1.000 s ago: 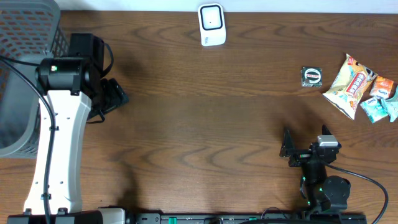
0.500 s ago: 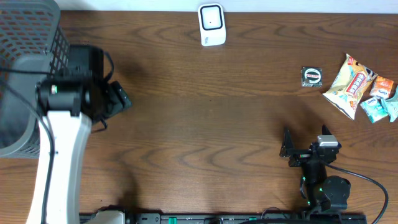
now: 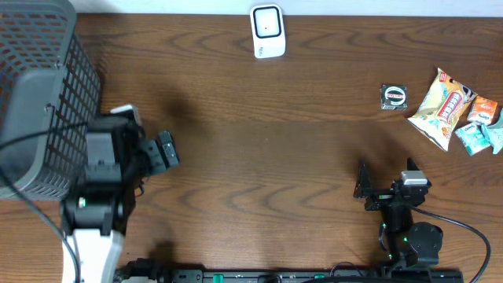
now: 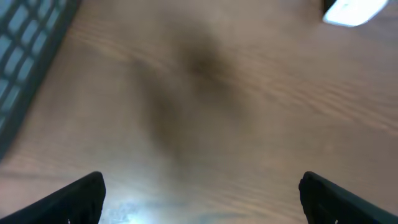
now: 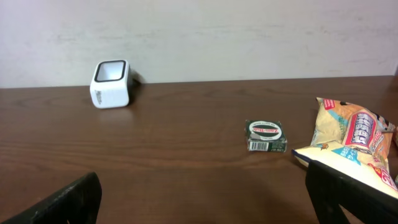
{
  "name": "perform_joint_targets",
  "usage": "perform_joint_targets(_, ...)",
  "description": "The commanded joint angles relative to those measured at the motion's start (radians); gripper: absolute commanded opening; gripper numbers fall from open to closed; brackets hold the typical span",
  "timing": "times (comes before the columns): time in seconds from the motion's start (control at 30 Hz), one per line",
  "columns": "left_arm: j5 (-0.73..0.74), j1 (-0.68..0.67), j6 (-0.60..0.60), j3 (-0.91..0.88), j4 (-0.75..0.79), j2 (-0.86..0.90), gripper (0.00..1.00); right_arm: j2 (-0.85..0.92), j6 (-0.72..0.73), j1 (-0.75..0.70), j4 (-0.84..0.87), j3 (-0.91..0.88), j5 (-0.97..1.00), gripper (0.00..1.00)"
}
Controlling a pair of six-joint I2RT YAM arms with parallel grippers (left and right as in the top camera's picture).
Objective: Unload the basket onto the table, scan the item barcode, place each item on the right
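The task looks barely begun. The left hand (image 4: 202,196) stands wide with nothing between its fingers, over bare bench (image 3: 259,157) beside the grey mesh basket (image 3: 47,86). The right hand (image 5: 202,199) is wide and empty too, low at the near edge and facing the goods.

The items lie at the far right of the bench: a small green-and-black packet (image 3: 394,96), near it a yellow snack bag (image 3: 442,106), and some teal packets (image 3: 481,135) past that. The white barcode scanner (image 3: 267,31) stands at the back edge, well apart from them.

No item is lifted or near the scanner. By my reading every step is left: pick an item, carry it to the scanner, and turn its barcode to the window.
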Motion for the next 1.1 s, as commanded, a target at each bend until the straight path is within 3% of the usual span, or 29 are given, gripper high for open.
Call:
perform_joint_targets(0.0, 0.058, -0.002, 0.077, -0.102, 0.053, -0.127, 0.98, -0.007, 0.0, -0.009, -0.001, -0.005, 0.0, 0.99)
perform_joint_targets(0.27, 0.048, -0.001, 0.084, -0.286, 0.035, -0.473, 0.98, -0.007, 0.0, -0.009, -0.001, -0.005, 0.0, 0.99)
perform_joint_targets(0.5, 0.055, -0.002, 0.083, -0.335, -0.023, -0.532, 0.98, -0.007, -0.001, -0.009, -0.001, -0.005, 0.0, 0.99)
perform_joint_targets(1.07, 0.058, -0.002, 0.083, -0.66, 0.387, -0.822, 0.98, -0.007, 0.0, -0.009, -0.001, -0.005, 0.0, 0.99)
